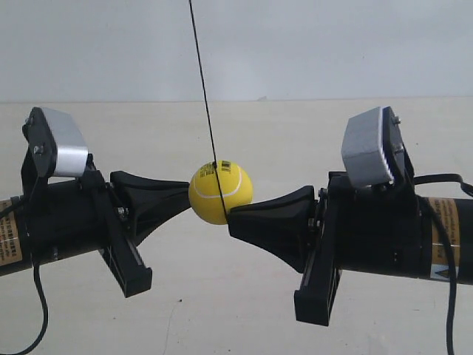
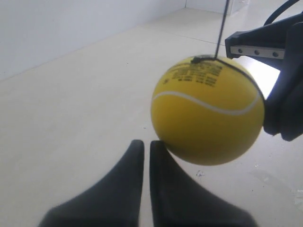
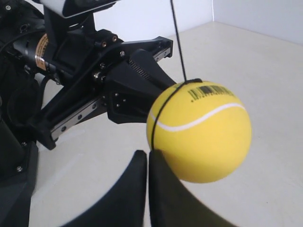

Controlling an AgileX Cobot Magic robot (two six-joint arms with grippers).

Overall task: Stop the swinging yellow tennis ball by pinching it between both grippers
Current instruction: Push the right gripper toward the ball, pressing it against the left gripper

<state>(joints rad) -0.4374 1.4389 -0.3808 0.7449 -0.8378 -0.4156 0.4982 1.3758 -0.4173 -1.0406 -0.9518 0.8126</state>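
Observation:
The yellow tennis ball hangs on a thin black string between two black grippers. The gripper of the arm at the exterior view's left meets the ball's side with its tip. The gripper of the arm at the exterior view's right presses the ball's lower opposite side. In the left wrist view, my left gripper is shut, one fingertip against the ball. In the right wrist view, my right gripper is shut too, its tip touching the ball at the string.
A pale beige table lies under both arms, with a white wall behind. Grey boxy modules sit on top of each arm. A black cable hangs by the arm at the exterior view's right.

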